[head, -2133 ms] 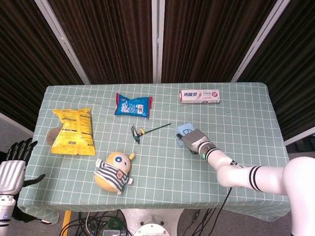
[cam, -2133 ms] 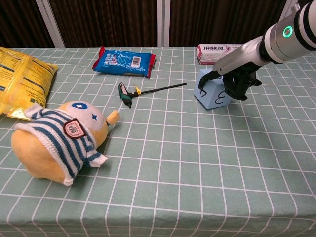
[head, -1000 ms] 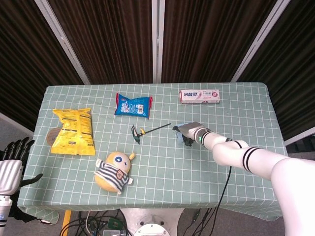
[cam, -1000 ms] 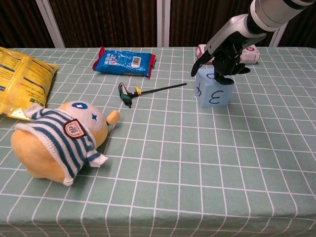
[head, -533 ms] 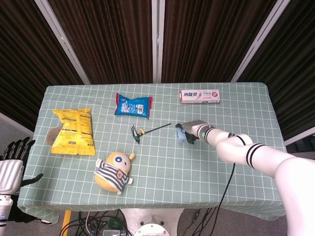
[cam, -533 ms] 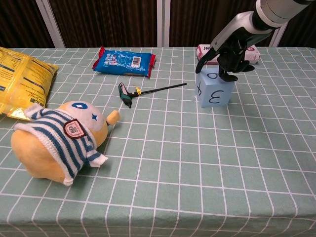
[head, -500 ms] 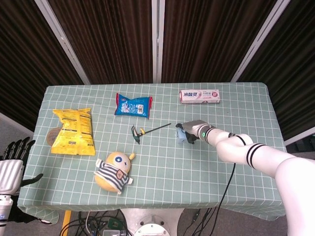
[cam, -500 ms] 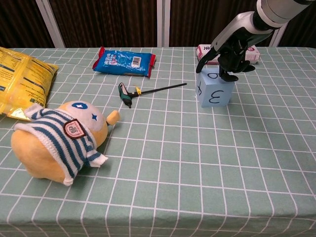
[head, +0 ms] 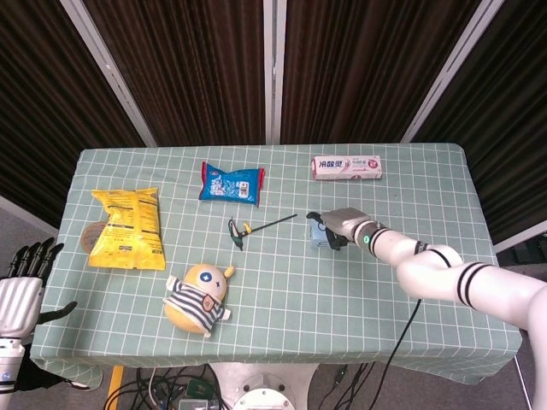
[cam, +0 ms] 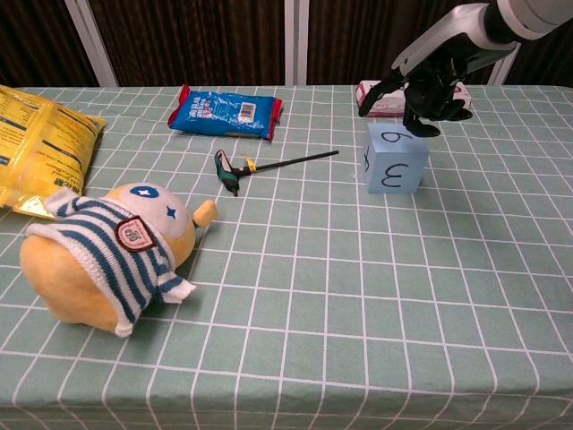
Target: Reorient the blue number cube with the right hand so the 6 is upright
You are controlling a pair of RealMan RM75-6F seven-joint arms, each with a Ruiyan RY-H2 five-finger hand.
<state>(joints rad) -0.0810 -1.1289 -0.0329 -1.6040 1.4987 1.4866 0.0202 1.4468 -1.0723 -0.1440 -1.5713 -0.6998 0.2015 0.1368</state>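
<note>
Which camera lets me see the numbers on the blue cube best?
The chest view: the blue cube is close, with 3 in front and 6 on top. In the head view it is a small blue patch partly behind the right hand.

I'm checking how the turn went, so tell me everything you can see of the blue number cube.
The blue number cube is pale blue, matte, with dark hand-drawn numerals: a 3 on the camera-facing side, a 6 on top, and a partly seen mark on its left face. It sits flat and square on the checked tablecloth, right of the hex key. The right hand hovers just above it, apparently clear of it.
</note>
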